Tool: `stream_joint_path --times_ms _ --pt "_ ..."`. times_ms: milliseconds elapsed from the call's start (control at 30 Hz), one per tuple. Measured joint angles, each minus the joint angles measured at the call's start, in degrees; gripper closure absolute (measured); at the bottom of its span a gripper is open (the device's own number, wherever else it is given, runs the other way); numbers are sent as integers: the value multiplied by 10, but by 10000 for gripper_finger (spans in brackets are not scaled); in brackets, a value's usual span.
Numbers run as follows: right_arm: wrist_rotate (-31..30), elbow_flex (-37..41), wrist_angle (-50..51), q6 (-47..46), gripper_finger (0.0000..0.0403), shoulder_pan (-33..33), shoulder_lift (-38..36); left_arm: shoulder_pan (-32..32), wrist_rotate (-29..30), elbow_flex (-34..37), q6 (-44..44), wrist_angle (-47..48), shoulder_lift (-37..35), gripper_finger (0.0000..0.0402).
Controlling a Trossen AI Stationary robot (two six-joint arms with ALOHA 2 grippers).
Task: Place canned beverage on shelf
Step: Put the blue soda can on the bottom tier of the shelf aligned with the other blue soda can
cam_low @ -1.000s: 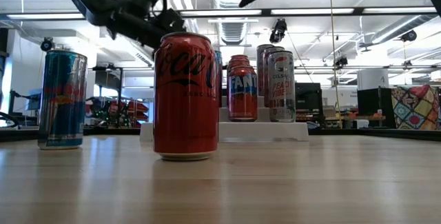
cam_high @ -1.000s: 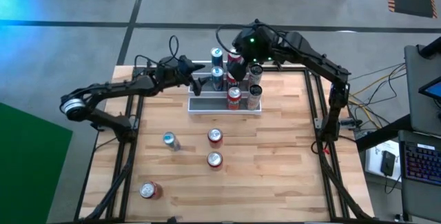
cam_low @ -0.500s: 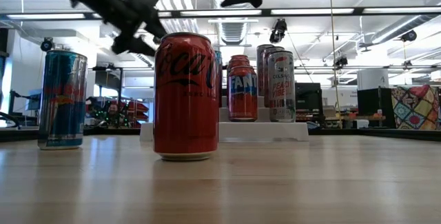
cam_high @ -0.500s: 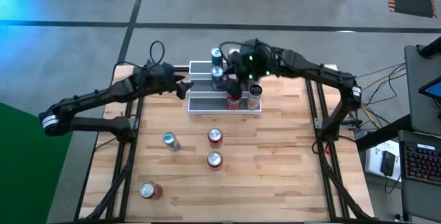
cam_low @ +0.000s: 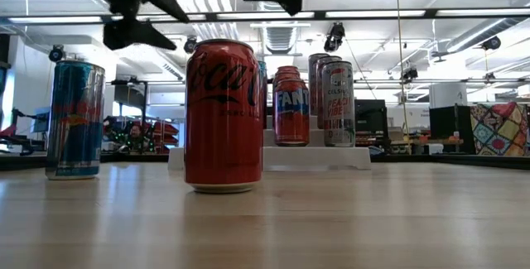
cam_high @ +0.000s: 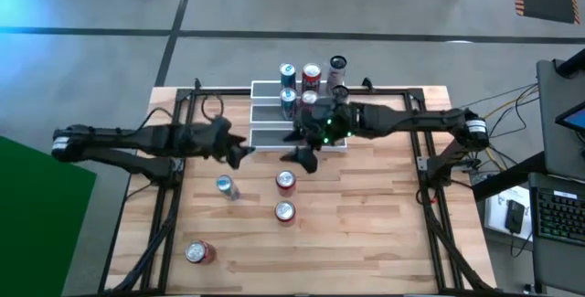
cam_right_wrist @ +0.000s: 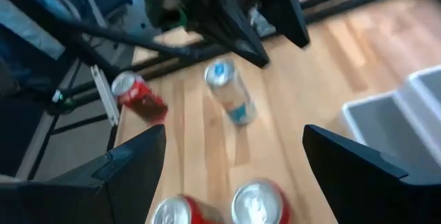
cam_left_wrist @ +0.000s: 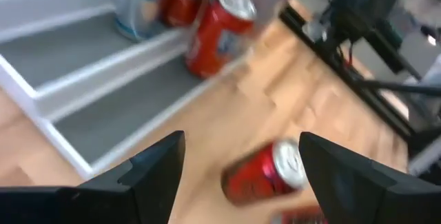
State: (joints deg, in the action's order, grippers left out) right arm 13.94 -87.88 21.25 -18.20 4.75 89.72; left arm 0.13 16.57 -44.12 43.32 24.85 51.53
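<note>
The white and grey stepped shelf [cam_high: 265, 134] stands at the table's far middle and holds several cans [cam_high: 288, 72]. On the table in front of it stand a blue can [cam_high: 225, 186] and two red cans [cam_high: 286, 181] [cam_high: 284, 211]. A third red can [cam_high: 196, 252] is near the front left. My left gripper [cam_high: 239, 153] is open and empty, in the air off the shelf's near left corner. My right gripper [cam_high: 302, 158] is open and empty above the shelf's front edge. The left wrist view [cam_left_wrist: 241, 141] shows a red can [cam_left_wrist: 265, 172] ahead.
The black frame rails [cam_high: 164, 196] run along the table's left and right edges. Bare wood lies at the near right [cam_high: 366, 233]. In the low view a red can [cam_low: 222, 116] stands nearest, and the blue can [cam_low: 74, 120] is at the left.
Both grippers have come away from the shelf's upper steps toward the table's near edge. The left one has also gone toward the left edge. The right one has reached out over the shelf's front. No can has moved.
</note>
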Motion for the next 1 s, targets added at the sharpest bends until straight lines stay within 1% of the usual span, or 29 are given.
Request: stream_joint_path --times_ms 100,233,300,467,533,600,733,800,867,1000 --pt "-12 14 -2 -12 74 -19 1 -49 22 0 56 36 5 132" --pt "-87 20 -9 -13 74 -49 -5 -88 25 0 124 115 7 132" --pt "-113 20 -16 -14 74 -57 -7 -102 28 0 140 143 6 132" --pt "-130 22 -54 -43 74 -64 -5 -109 54 0 126 159 -1 132" --pt "-142 22 -68 -61 74 -65 -4 -110 51 0 126 171 -7 129" --pt "-159 23 -78 -77 74 -68 -3 -117 37 0 127 176 -14 122" --pt "-233 23 -83 -66 74 -86 -3 -160 26 0 146 206 -25 99" --pt "-272 23 -78 -64 74 -98 -3 -183 31 0 147 215 -27 87" --pt "-292 24 -78 -67 74 -109 -3 -203 42 0 146 218 -28 76" --pt "-309 35 -78 -87 74 -127 -4 -238 66 0 140 234 -25 61"
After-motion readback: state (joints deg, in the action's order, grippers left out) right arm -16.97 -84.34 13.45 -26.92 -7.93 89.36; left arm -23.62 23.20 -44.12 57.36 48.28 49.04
